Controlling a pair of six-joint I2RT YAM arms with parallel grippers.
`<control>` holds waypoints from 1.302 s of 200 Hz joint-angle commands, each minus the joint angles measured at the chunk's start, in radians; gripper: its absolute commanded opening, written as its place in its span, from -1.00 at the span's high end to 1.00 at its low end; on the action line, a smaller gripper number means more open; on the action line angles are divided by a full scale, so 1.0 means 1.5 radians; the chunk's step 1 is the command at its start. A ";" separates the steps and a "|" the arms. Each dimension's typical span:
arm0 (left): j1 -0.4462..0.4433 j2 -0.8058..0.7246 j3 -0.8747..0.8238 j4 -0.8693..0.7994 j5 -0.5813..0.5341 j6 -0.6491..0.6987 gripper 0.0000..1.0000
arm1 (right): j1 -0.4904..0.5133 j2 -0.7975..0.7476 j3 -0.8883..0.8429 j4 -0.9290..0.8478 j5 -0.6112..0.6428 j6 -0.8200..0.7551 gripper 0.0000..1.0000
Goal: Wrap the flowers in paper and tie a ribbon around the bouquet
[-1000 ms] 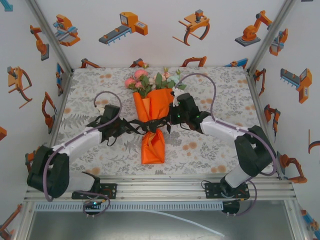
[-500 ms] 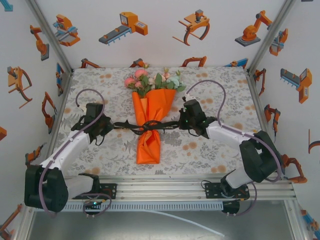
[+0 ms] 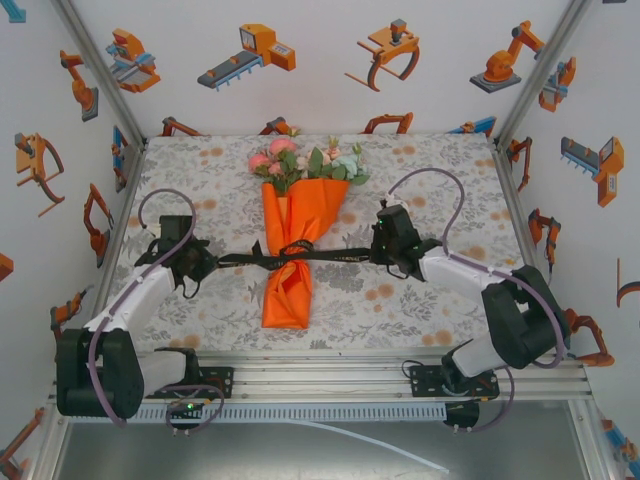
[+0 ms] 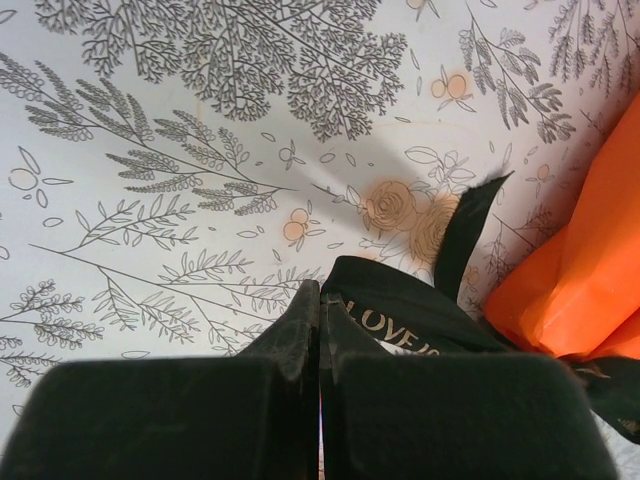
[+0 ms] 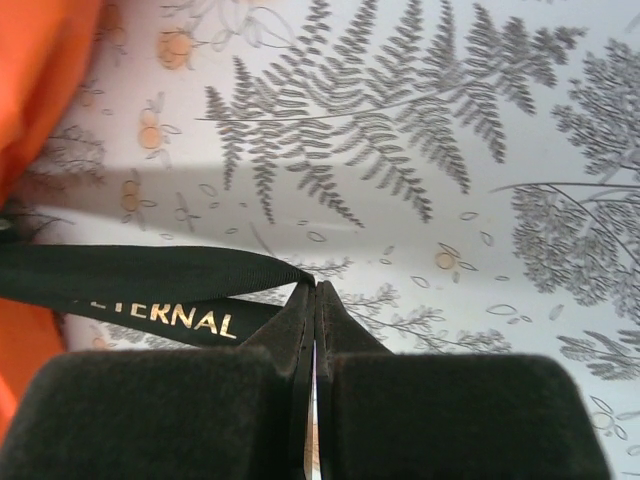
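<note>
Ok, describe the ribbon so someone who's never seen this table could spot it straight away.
On the leaf-patterned table lies an orange paper cone of flowers. Across its narrow waist runs the ribbon, pulled straight between the left claw and right claw. It is a flat black strip with pale lettering, unlike the round purple-grey cables nearby.

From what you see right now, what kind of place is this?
Probably a robot test cell, not a florist's: white walls covered with robot-arm pictures, an aluminium frame, and a left arm and right arm bolted to a rail at a cloth-covered table.
</note>
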 commanded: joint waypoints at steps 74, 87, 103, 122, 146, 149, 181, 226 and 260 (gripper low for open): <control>0.050 -0.001 -0.025 -0.013 -0.060 -0.020 1.00 | -0.102 -0.064 -0.050 -0.093 0.089 0.027 1.00; 0.054 0.001 -0.030 -0.014 -0.064 -0.021 1.00 | -0.109 -0.069 -0.057 -0.094 0.095 0.035 1.00; 0.060 0.001 -0.033 -0.017 -0.068 -0.022 1.00 | -0.127 -0.077 -0.066 -0.096 0.097 0.045 1.00; 0.067 0.001 -0.037 -0.019 -0.074 -0.024 1.00 | -0.147 -0.087 -0.074 -0.101 0.096 0.049 1.00; 0.078 -0.006 -0.047 -0.015 -0.075 -0.033 1.00 | -0.171 -0.102 -0.085 -0.109 0.096 0.049 1.00; 0.079 -0.007 -0.048 -0.015 -0.075 -0.034 1.00 | -0.174 -0.105 -0.086 -0.109 0.096 0.048 1.00; 0.082 -0.004 -0.052 -0.004 -0.060 -0.033 1.00 | -0.188 -0.116 -0.098 -0.103 0.081 0.048 1.00; 0.016 -0.073 -0.055 0.103 0.045 0.073 0.24 | -0.172 -0.170 -0.105 0.007 -0.137 0.026 0.79; -0.047 -0.224 -0.049 0.100 -0.060 0.133 -0.46 | -0.162 -0.297 -0.101 -0.011 -0.066 -0.009 0.13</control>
